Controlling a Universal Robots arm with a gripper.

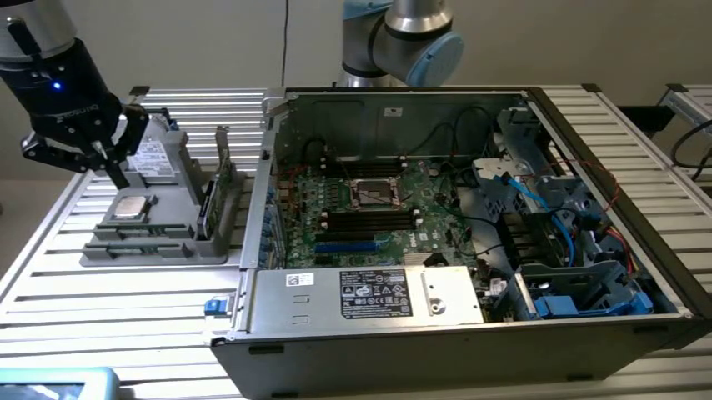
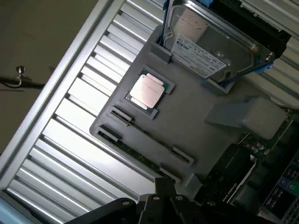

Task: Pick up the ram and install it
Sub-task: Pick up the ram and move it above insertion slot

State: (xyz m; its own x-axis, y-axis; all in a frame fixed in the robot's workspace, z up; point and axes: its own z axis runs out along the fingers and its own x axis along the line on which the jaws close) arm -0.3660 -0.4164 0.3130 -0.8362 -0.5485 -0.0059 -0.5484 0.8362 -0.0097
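Note:
The ram (image 2: 140, 156) stands on edge in the outermost slot of a grey parts tray (image 1: 122, 250), so I see it as a thin, dark green line between two clips. A second thin line runs parallel in the neighbouring slot; I cannot tell what it is. My gripper (image 1: 112, 173) hangs above the tray's near end, over the ram. Its black fingers (image 2: 161, 186) look shut, with nothing between them. The long black memory slots (image 1: 368, 220) lie on the motherboard inside the open computer case (image 1: 468, 333).
A hard drive (image 2: 210, 46) leans in the tray's back. Two cards (image 1: 213, 204) stand upright between the tray and the case wall. Cables and a drive cage crowd the case on the exterior view's right. Everything rests on a slatted metal table (image 1: 112, 308).

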